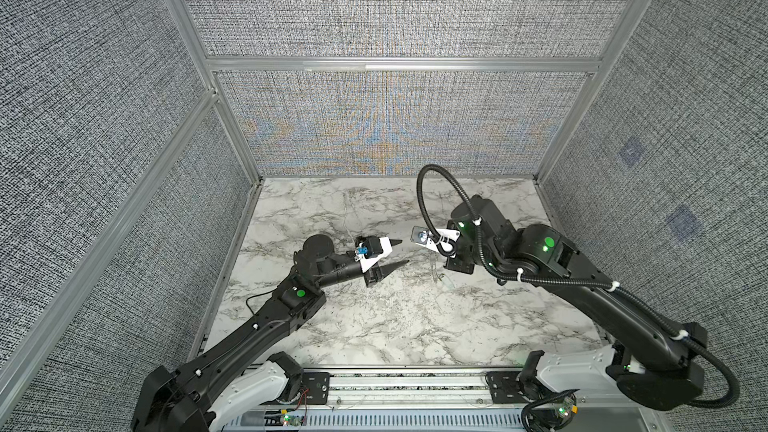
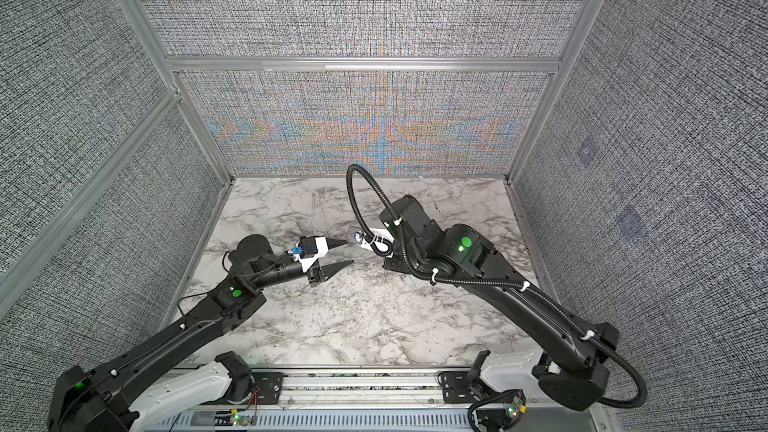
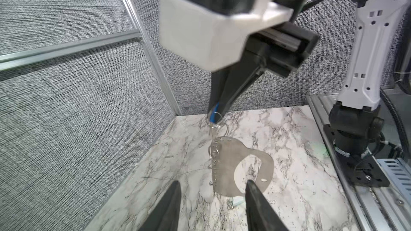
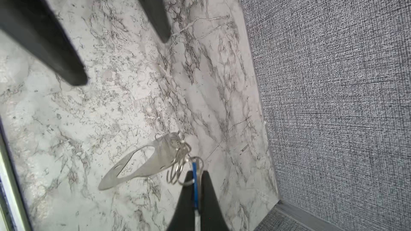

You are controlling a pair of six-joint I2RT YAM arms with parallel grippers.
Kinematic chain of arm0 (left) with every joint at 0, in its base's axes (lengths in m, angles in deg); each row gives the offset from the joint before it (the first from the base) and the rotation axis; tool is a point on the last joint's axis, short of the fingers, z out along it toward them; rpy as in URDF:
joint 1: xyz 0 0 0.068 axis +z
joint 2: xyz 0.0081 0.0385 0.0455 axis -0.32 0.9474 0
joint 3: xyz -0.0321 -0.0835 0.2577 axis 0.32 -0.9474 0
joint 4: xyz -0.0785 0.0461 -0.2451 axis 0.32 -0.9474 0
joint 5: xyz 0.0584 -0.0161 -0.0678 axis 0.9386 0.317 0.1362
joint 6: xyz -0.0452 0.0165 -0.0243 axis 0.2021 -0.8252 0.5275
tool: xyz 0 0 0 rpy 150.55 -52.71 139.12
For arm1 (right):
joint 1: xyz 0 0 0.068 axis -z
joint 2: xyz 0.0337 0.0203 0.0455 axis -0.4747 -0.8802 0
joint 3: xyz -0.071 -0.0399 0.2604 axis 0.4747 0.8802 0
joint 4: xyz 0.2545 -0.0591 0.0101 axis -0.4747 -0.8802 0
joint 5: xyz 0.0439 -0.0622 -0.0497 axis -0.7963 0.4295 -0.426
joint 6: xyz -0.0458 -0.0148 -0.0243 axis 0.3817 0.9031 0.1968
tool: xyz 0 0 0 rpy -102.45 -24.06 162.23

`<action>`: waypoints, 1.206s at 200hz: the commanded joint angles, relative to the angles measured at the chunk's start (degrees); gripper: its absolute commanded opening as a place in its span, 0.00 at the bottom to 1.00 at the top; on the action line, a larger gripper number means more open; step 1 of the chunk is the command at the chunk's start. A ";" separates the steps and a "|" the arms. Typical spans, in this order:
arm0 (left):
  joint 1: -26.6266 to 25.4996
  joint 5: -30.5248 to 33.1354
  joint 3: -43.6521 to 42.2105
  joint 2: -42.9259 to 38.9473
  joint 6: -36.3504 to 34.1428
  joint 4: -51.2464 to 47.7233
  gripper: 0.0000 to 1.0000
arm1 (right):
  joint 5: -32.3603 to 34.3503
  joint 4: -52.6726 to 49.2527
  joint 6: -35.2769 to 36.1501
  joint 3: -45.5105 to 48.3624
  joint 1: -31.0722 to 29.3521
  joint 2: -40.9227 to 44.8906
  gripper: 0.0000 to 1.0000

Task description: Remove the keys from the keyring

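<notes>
Pinching blue tag [image 4: 194,183] in clenched right tool [image 4: 197,173], plate [image 4: 163,154] dangling, left tool [image 1: 404,251] spread empty, both aimed inward.

Left gripper [image 1: 405,251]: jaws spread apart, over the marble bench [image 1: 374,317]. Just beyond the jaw tips, the right arm's wrist camera [image 1: 420,237].

There are two robot arms: one left arm [image 1: 257,326] and one right arm [image 1: 602,297]. There are two end effectors, the left end effector [image 1: 404,251] and the right end effector [image 3: 215,116], and each one has two black fingers [image 3: 169,207]. There is one table [image 1: 374,326]. There is one blue tag [image 4: 195,187] and one flat grey plate [image 3: 224,163] with one big hole. The thin metal rings [image 4: 178,167] are bunched up, more than one, too tangled to count.
</notes>
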 commanded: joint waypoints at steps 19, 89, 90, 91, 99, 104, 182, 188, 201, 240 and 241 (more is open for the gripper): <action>-3.32 4.67 -1.61 -0.43 -0.06 5.82 0.48 | 3.33 -10.78 -8.66 -4.80 -0.02 -4.33 0.00; -5.37 6.04 -3.71 0.27 -0.76 10.70 0.44 | 1.99 -19.30 -18.50 -12.37 -0.07 -9.63 0.00; -5.40 6.11 -3.71 0.28 -0.77 10.75 0.43 | 1.99 -19.40 -18.66 -12.40 -0.03 -9.63 0.00; -5.46 6.18 -3.76 0.32 -0.77 10.78 0.43 | 1.94 -19.53 -18.75 -12.46 -0.05 -9.71 0.00; -6.01 6.41 -3.79 0.56 -1.31 10.90 0.43 | 1.94 -20.38 -19.56 -12.97 -0.07 -10.26 0.00; -6.44 6.91 -3.66 0.87 -1.77 10.95 0.43 | 1.99 -21.13 -20.12 -13.31 0.00 -10.59 0.00; -15.18 21.61 -2.40 6.83 -3.63 14.02 0.35 | 1.64 -27.42 -26.76 -18.68 0.20 -14.48 0.00; -15.82 22.74 -2.46 7.13 -3.47 14.41 0.35 | 1.54 -27.63 -27.11 -18.76 0.22 -14.60 0.00; -16.89 25.70 -2.29 8.02 -3.21 15.05 0.35 | 1.47 -28.16 -27.71 -19.06 0.28 -14.80 0.00; -19.49 32.52 -1.19 10.96 -1.76 17.44 0.35 | 1.17 -28.33 -29.18 -19.55 0.44 -15.14 0.00; -19.53 32.84 -1.13 11.03 -1.75 17.42 0.35 | 1.18 -28.31 -29.23 -19.62 0.44 -15.15 0.00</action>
